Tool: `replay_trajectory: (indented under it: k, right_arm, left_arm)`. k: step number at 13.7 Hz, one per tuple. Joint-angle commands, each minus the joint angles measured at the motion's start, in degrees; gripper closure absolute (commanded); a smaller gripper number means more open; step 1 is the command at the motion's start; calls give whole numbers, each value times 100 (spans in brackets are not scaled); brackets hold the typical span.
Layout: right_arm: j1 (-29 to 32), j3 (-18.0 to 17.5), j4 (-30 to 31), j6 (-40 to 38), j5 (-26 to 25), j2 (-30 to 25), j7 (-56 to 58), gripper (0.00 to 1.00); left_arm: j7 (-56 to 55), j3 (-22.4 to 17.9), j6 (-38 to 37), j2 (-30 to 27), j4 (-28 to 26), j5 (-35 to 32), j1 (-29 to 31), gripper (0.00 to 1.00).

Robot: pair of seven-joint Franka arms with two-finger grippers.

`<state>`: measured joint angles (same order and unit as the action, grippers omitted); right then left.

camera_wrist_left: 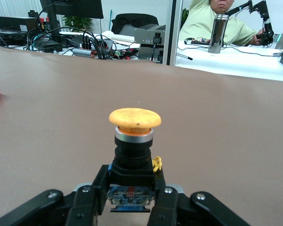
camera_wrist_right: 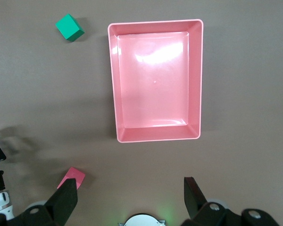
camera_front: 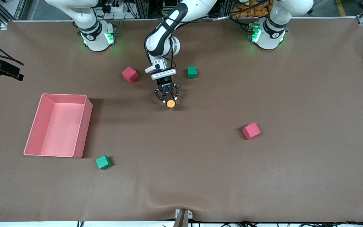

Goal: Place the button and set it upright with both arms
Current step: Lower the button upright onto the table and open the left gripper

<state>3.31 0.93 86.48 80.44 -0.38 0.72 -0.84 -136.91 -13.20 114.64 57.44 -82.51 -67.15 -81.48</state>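
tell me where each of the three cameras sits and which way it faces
Front view: high across the table, facing both arms' bases; left gripper holds the button.
Left wrist view: low behind its fingers, level along the table; button upright.
Right wrist view: high, looking straight down on the pink bin; its open fingers show.
Shared: bin and green cube.

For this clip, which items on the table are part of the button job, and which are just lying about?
Part of the job:
- button, upright, held at its black body
- left gripper, shut on the button
- right gripper, open above the pink bin, waiting

Lying about:
- pink bin
- two red cubes
- two green cubes
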Motion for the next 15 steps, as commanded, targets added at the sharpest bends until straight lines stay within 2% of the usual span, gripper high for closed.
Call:
replay_trajectory:
  k: [1, 5, 7, 12, 15]
  right_arm:
    - [-32, 3, -26, -28, -94, 16, -91, 0]
    - [-15, 3, -17, -37, -94, 25, -91, 0]
    - [-15, 3, -17, -37, -94, 25, -91, 0]
    - [-15, 3, -17, -37, -94, 25, -91, 0]
    - [-15, 3, -17, -37, -94, 25, -91, 0]
  left_arm:
    - [-450, -33, -135, 233, 51, -201, -140, 99]
    - [-574, -42, -170, 347, 51, -377, -158, 97]
    - [-600, -42, -415, 434, 51, -552, -158, 97]
    - [-880, -33, -513, 479, 60, -597, -158, 97]
    - [-899, -33, -513, 523, 69, -579, -158, 91]
